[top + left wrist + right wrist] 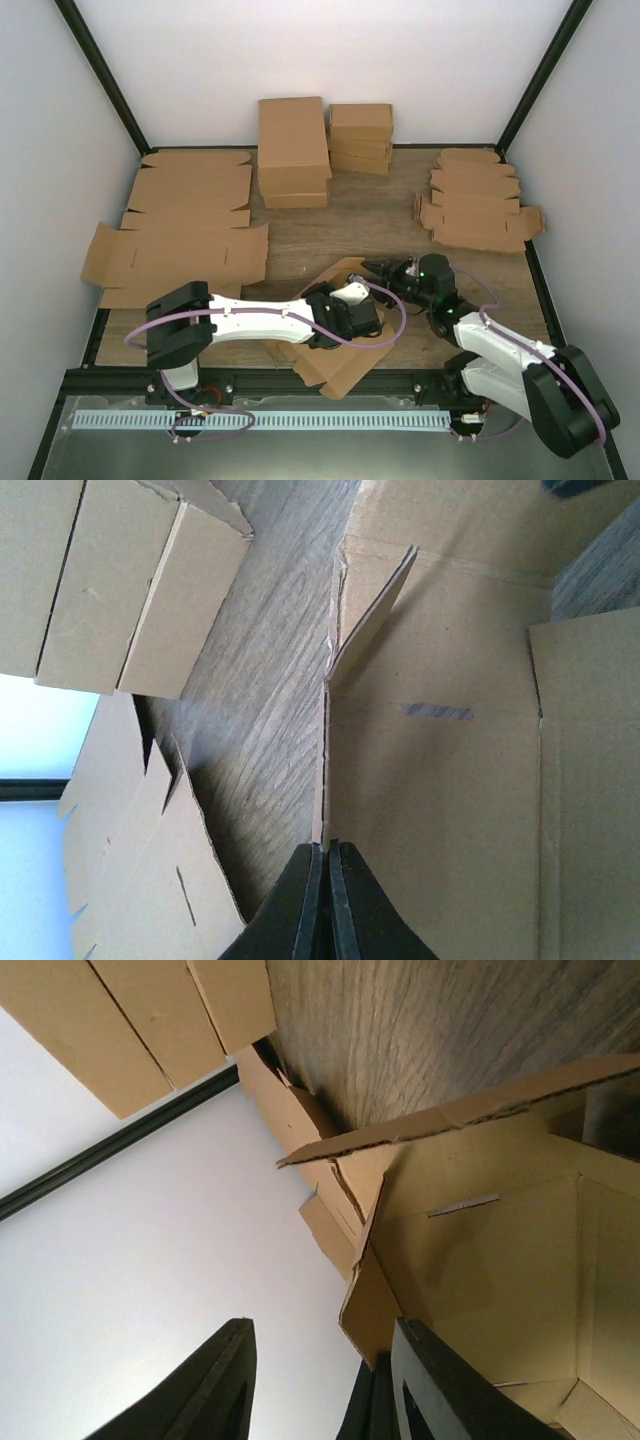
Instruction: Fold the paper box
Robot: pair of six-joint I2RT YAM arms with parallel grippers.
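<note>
The paper box (pixel 345 372) lies half-formed on the table between the two arms, brown, with flaps standing up. My left gripper (pixel 352 318) sits over its middle. In the left wrist view its jaws (pixel 328 848) are pressed together on the thin edge of an upright box wall (pixel 450 780). My right gripper (pixel 384 268) is at the box's far corner. In the right wrist view it (pixel 322 1325) stands open, and a small corner flap (pixel 368 1310) of the box (pixel 500 1260) hangs just inside its right finger (pixel 430 1380).
Large flat cardboard sheets (pixel 180 235) cover the table's left side. Two stacks of bigger folded boxes (pixel 293 150) (pixel 360 138) stand at the back. A pile of small die-cut blanks (pixel 478 205) lies at the right. Bare wood (pixel 370 220) shows between them.
</note>
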